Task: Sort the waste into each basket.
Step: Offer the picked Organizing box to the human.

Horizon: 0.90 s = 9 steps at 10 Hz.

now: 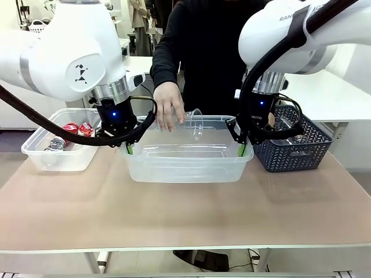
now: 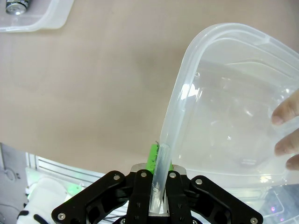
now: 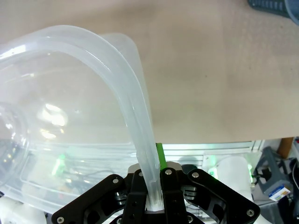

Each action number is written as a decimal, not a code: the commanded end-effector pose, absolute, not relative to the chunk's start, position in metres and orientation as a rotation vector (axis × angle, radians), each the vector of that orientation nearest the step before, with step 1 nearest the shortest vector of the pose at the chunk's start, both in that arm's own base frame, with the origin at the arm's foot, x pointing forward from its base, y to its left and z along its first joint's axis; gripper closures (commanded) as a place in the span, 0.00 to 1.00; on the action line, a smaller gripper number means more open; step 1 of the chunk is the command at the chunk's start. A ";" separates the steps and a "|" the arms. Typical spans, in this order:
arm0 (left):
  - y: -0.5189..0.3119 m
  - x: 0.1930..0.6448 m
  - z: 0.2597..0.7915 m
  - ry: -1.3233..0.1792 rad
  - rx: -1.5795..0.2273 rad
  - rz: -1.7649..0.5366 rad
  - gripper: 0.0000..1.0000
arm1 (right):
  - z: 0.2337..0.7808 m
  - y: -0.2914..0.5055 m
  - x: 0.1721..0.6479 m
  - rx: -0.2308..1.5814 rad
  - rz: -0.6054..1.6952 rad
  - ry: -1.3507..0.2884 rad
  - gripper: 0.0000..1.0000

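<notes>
2 claws, 1 big clear tub gripped at its ends.
The left claw (image 1: 128,148) and right claw (image 1: 242,148) are each pinched tight on the big tub's (image 1: 185,171) rim; a person's hand (image 1: 168,109) holds a clear cup (image 1: 196,123) over it, and red cans (image 1: 78,128) lie in the smaller tub (image 1: 40,157) to its left.

We record a white left arm (image 1: 64,52) and right arm (image 1: 290,35), a black triangle marking (image 1: 81,72), black cables (image 1: 324,14) and blue wrist lights (image 1: 114,114). Left gripper (image 2: 156,161) and right gripper (image 3: 152,154): black, green pads (image 2: 152,158), silver screws (image 2: 61,216). Person's sleeve (image 1: 165,58): black.
</notes>
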<state>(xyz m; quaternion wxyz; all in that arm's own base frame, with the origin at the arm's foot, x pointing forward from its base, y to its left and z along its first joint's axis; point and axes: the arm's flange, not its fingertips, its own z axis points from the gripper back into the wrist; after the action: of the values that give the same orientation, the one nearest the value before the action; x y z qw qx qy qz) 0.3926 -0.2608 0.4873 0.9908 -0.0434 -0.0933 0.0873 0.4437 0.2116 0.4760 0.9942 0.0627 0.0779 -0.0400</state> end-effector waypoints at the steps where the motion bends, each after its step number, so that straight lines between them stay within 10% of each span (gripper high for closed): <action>1: -0.255 0.395 0.486 -0.192 -0.087 0.193 0.96 | 0.480 0.213 0.442 0.130 -0.080 0.155 0.97; 9: -0.255 0.395 0.486 -0.192 -0.087 0.193 0.96 | 0.480 0.213 0.442 0.130 -0.080 0.155 0.97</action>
<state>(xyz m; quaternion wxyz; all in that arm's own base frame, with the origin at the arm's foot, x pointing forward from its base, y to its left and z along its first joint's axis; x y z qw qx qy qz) 0.3927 -0.2607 0.4872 0.9908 -0.0434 -0.0933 0.0874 0.4437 0.2116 0.4760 0.9942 0.0627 0.0779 -0.0400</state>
